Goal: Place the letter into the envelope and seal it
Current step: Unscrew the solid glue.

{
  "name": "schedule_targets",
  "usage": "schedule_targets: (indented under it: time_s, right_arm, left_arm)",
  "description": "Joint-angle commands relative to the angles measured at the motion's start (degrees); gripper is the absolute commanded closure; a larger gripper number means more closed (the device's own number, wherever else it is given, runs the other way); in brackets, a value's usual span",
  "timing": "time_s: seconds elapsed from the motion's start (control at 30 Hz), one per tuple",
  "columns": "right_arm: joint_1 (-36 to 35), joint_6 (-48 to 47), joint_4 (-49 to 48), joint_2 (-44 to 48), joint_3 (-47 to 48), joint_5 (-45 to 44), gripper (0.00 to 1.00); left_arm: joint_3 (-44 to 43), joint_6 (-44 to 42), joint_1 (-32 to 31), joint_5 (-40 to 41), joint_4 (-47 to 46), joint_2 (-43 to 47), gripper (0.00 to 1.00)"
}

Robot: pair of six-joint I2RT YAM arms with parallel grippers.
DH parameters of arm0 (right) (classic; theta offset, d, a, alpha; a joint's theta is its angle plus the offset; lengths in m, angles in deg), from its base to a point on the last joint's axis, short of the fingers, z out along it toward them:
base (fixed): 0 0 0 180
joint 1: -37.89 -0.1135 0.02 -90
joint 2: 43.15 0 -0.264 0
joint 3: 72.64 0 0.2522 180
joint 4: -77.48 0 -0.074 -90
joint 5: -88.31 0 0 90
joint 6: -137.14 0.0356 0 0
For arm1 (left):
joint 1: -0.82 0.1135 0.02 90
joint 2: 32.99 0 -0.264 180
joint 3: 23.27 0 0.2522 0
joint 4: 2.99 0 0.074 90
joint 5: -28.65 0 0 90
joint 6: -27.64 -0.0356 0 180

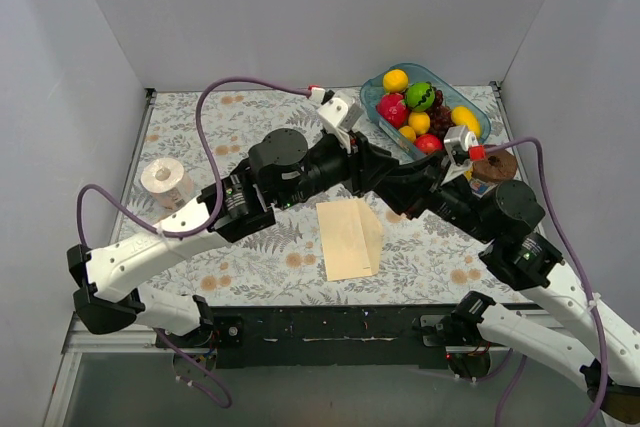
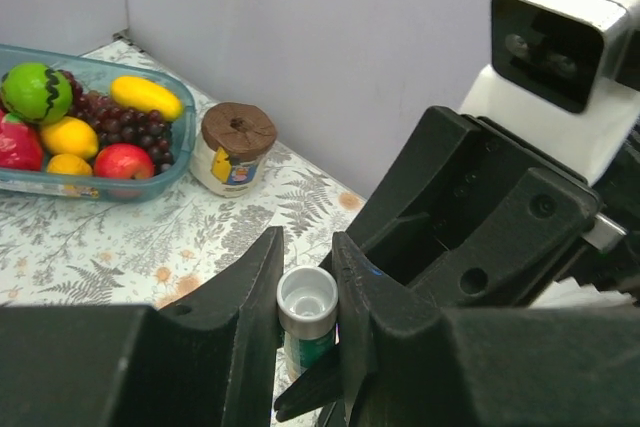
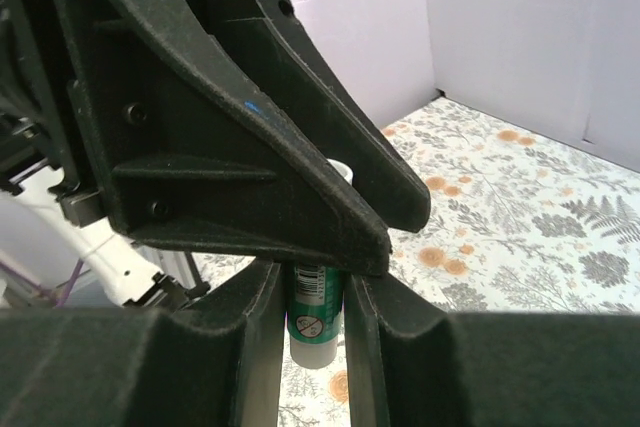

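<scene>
Pulling the glue stick (image 3: 316,332) open looks like the job: the right gripper (image 3: 312,292) pinches its labelled body and the left gripper (image 2: 306,277) its white end, so draw straight along its axis. The envelope (image 1: 348,239) lies flat on the table (image 1: 250,257) close by; the letter I cannot spot.

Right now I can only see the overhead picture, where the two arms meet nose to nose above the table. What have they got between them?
Observer: The left wrist view shows a small glue stick pinched between the fingers of the left gripper.
Operator: Does the other arm touch it too?
Observer: Yes, the right wrist view shows the right gripper clamped on its green-labelled body.
Operator: What does its end look like?
Observer: From the left wrist camera, it is white with a hollow centre.
</scene>
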Motion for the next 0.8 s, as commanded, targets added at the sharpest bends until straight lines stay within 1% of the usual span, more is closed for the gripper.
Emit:
schedule_targets:
  time_s: [0.0, 0.03, 0.07, 0.1, 0.13, 0.17, 0.2, 0.23, 0.3, 0.4, 0.77]
  right_arm:
    - [-0.81, -3.99, -3.93, 0.17, 2.37, 13.72, 0.99]
    - [-0.73, -4.43, -4.55, 0.35, 2.55, 16.18, 0.99]
    - [-0.81, -4.96, -4.99, 0.17, 2.81, 21.07, 0.99]
    - [-0.81, -5.23, -5.95, 0.00, 3.08, 23.30, 0.99]
    - [-0.81, -5.23, -6.48, -0.18, 3.51, 25.23, 0.99]
    - [-0.81, -5.14, -7.10, -0.35, 3.60, 28.56, 0.99]
    - [-0.81, -4.45, -8.15, -0.53, 3.61, 30.07, 0.99]
    - [-0.81, -3.92, -10.16, -0.79, 3.52, 31.48, 0.99]
    - [-0.81, -2.51, -12.10, -0.88, 3.34, 34.21, 0.99]
    - [-0.81, -1.45, -14.13, -1.23, 3.34, 35.54, 0.99]
    - [-0.81, 0.83, -15.81, -3.78, 3.87, 36.59, 0.99]
  left_arm:
    - [1.74, 0.94, -1.68, -20.69, -4.69, 2.70, 1.00]
    - [2.00, 1.12, -1.77, -23.62, -5.75, 2.88, 1.00]
    - [2.09, 1.38, -1.68, -26.52, -6.72, 2.97, 1.00]
    - [2.18, 1.99, -1.68, -30.46, -8.90, 2.97, 1.00]
    - [2.53, 2.61, -1.77, -36.59, -10.14, 2.71, 1.00]
    - [2.62, 3.31, -1.68, -39.87, -11.29, 2.36, 1.00]
    - [2.88, 3.84, -1.77, -42.34, -13.47, 2.09, 1.00]
    - [3.32, 5.41, -1.77, -46.80, -13.93, 1.39, 1.00]
    - [3.76, 6.91, -1.68, -49.39, -17.87, 0.86, 1.00]
    - [4.12, 8.15, -1.77, -51.85, -19.29, 0.24, 1.00]
    - [2.62, 8.15, -1.77, -51.77, -18.06, -1.51, 1.00]
